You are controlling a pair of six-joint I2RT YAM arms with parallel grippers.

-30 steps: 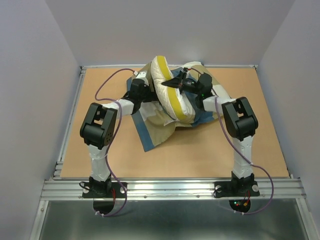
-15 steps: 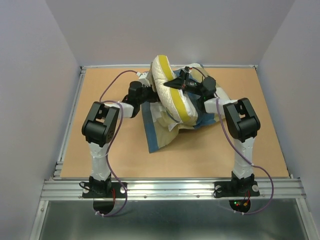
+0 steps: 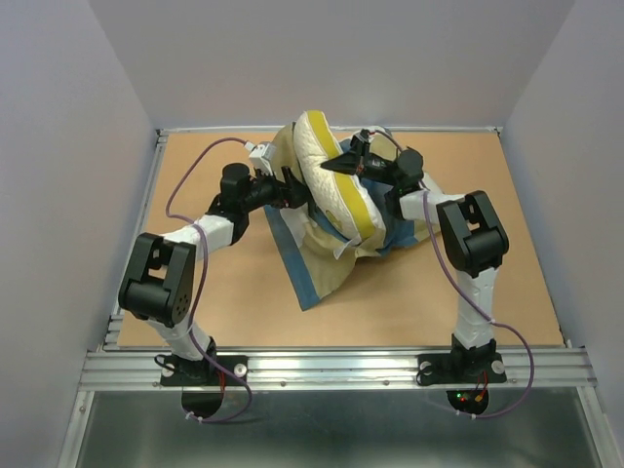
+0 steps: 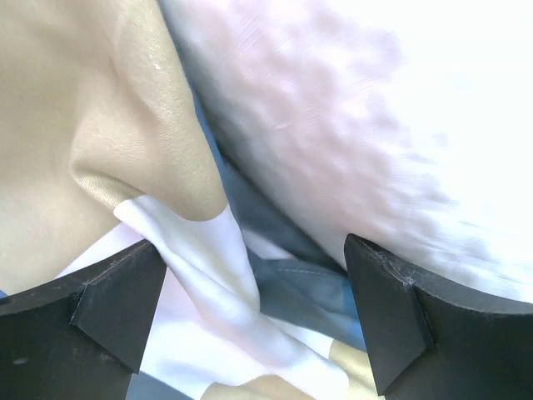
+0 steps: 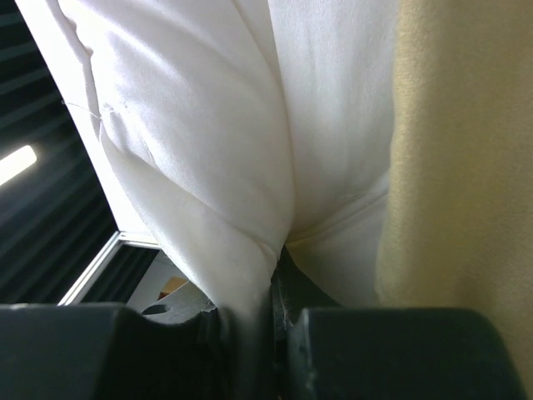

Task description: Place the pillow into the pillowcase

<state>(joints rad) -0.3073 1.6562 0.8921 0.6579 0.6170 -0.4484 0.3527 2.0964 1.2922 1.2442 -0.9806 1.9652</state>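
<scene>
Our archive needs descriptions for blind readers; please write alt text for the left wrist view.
An open left end effector frames loose folds of a blue, tan and white cloth pillowcase, its black fingers apart at the bottom corners. A plump white textured pillow fills the upper right.

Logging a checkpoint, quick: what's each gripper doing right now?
Left gripper: open, straddling loose pillowcase.
Right gripper: shut on a fold of the white pillow.

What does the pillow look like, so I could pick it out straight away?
Look at the far half of the brown table. There the pillow stands propped on edge. It is plump and white with a yellow band, unlike the thin blue, tan and white pillowcase bunched beneath it.
</scene>
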